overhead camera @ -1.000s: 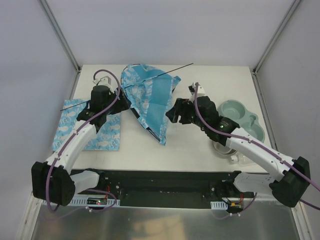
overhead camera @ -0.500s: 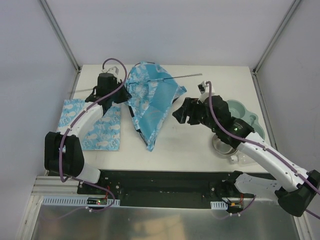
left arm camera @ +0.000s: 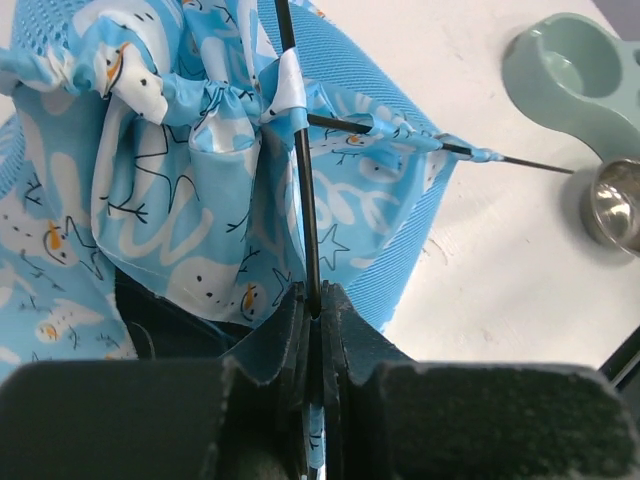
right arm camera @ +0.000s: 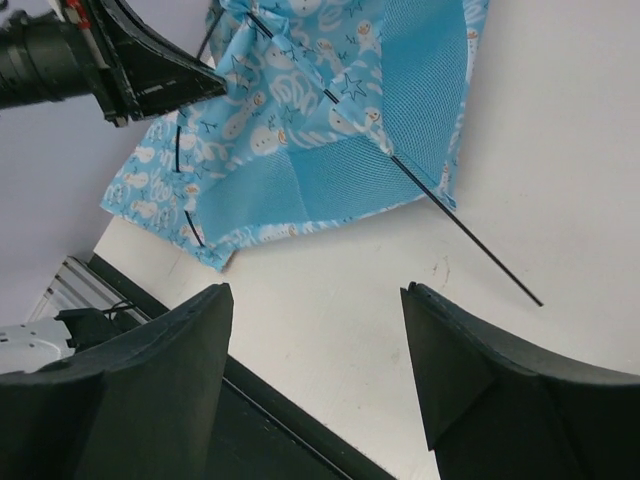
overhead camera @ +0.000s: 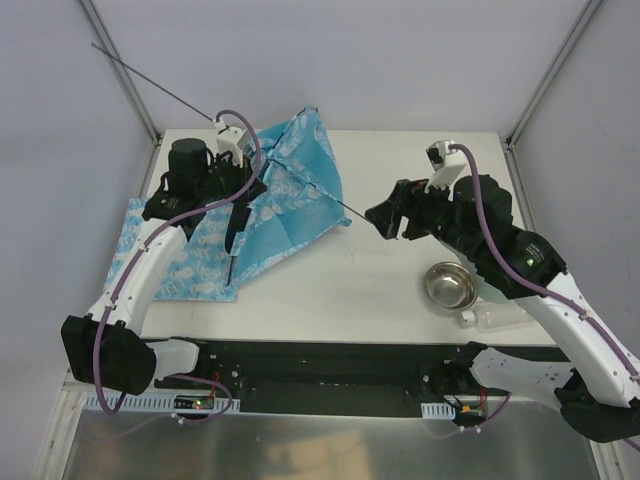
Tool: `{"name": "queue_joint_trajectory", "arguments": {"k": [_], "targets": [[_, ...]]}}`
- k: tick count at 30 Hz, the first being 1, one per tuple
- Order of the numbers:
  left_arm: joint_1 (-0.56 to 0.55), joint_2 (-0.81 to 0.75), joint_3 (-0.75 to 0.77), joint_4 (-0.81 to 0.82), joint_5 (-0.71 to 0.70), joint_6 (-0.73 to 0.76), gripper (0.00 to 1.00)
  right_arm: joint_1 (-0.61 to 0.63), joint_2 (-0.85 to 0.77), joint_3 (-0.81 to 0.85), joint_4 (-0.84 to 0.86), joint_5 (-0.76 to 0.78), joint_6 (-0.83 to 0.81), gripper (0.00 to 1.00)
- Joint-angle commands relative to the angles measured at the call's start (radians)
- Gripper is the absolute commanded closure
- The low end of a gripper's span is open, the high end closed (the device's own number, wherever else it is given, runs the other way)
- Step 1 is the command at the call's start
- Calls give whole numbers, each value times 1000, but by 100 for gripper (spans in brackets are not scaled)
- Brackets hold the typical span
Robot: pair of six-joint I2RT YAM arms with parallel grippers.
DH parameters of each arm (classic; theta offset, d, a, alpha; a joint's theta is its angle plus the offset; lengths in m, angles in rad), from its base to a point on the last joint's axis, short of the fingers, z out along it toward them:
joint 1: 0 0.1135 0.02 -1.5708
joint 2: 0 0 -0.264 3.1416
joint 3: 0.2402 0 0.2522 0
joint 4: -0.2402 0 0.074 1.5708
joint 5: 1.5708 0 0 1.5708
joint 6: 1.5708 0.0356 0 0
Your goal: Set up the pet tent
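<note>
Pinching a thin black pole (left arm camera: 303, 190) between the shut fingers of my left gripper (left arm camera: 312, 296), I hold the tent (overhead camera: 290, 215) at the table's (overhead camera: 380, 290) 10 o'clock. It is soft blue cloth printed with white snowmen, with plain mesh panels, gathered where a second pole crosses. My right gripper (right arm camera: 315, 300) hangs spread wide near 3 o'clock, holding nothing. A flat mat (overhead camera: 205, 275) of matching print lies at 8 o'clock. A shiny round steel bowl (overhead camera: 450, 287) sits at 4 o'clock beside a smooth green twin dish (left arm camera: 575, 65).
</note>
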Motion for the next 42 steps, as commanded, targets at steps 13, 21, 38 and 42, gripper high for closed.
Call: {"name": "queue_joint_trajectory", "arguments": {"k": [13, 21, 38, 42], "targets": [[5, -4, 147, -26, 398, 234, 100, -15, 51, -149, -118, -166, -113, 23], [5, -21, 124, -26, 441, 226, 100, -15, 65, -166, -192, -306, -98, 54], [5, 93, 210, -26, 362, 306, 100, -15, -27, -301, -205, -544, -29, 100], [3, 151, 258, -27, 342, 323, 100, -17, -58, -351, -131, -588, 29, 100]]}}
